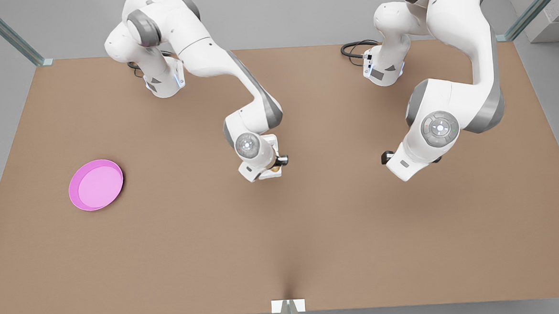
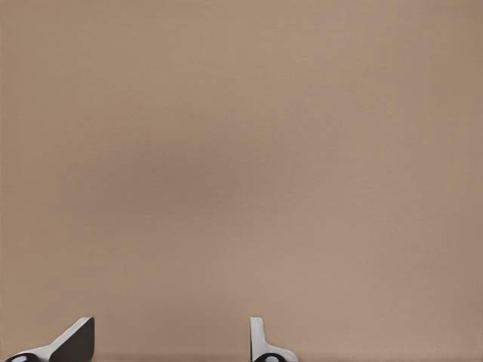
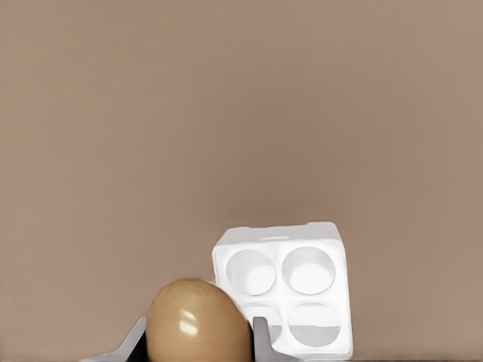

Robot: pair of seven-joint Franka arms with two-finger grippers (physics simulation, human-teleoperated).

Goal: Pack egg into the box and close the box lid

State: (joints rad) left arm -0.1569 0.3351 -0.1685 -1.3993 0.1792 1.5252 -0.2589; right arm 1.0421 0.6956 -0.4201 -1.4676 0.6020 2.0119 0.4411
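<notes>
Right end effector (image 3: 198, 339): closed on egg (image 3: 198, 320), above box (image 3: 283, 296), mid-surface (image 1: 283, 233). Left end effector (image 2: 170, 343): open, empty, waiting at front view's right. Pink plate (image 1: 96, 184): far off.

My right gripper (image 1: 276, 165) hangs near the table's middle, wrist bent downward, its fingers (image 3: 260, 339) clamped on the egg (image 3: 198, 320). My left gripper (image 2: 172, 343) waits at the front view's right, forearm folded low, fingers (image 2: 260, 339) spread apart with nothing between them.
</notes>
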